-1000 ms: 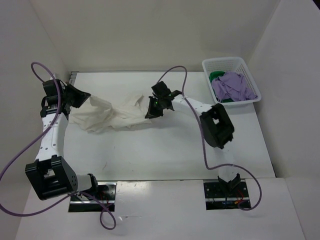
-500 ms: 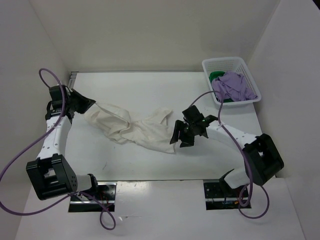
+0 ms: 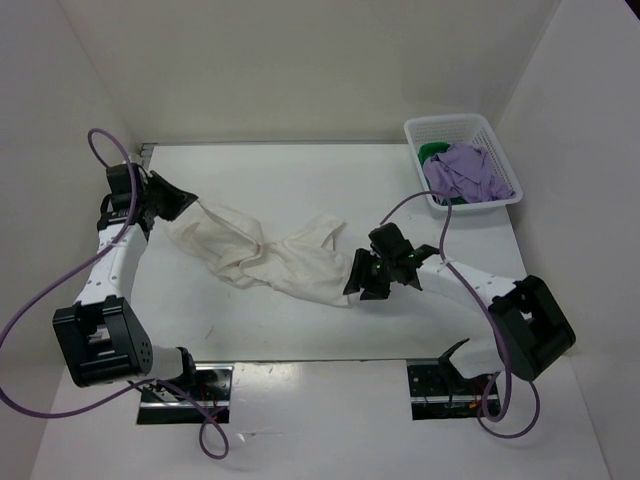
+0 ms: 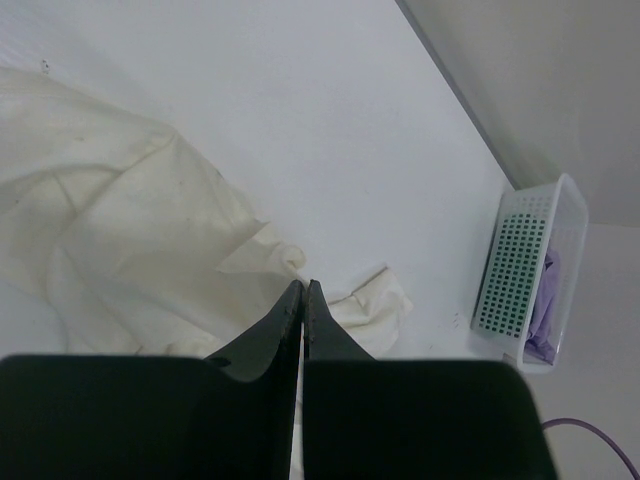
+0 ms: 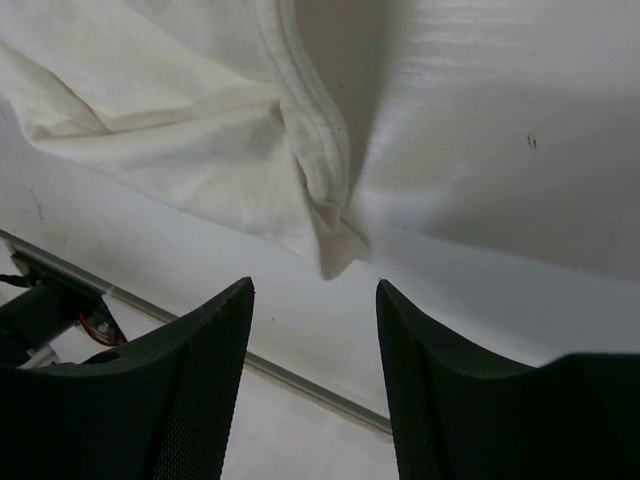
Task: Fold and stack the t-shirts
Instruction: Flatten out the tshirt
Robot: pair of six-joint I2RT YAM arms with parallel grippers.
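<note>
STATUS: early, no fold made | white shirt (image 3: pixel 275 255) lies twisted on bench (image 3: pixel 300 180) | left gripper (image 3: pixel 190 204) jaws clamped on its left end | right gripper (image 3: pixel 358 283) jaws apart beside its right corner, holding nothing | lavender shirt (image 3: pixel 465 172) and green shirt (image 3: pixel 432 151) in basket (image 3: pixel 445 120), pending

Three soft cloth t-shirts are in view: one cream t-shirt (image 3: pixel 270 255), one lavender purple t-shirt (image 3: pixel 468 172), one bright green t-shirt (image 3: pixel 432 152). One white plastic lattice basket (image 3: pixel 445 120) stands at the tabletop's (image 3: pixel 300 180) far right corner. Two black claws: left claw (image 3: pixel 185 205), right claw (image 3: pixel 357 283). Two white robot arms (image 3: pixel 108 275).
</note>
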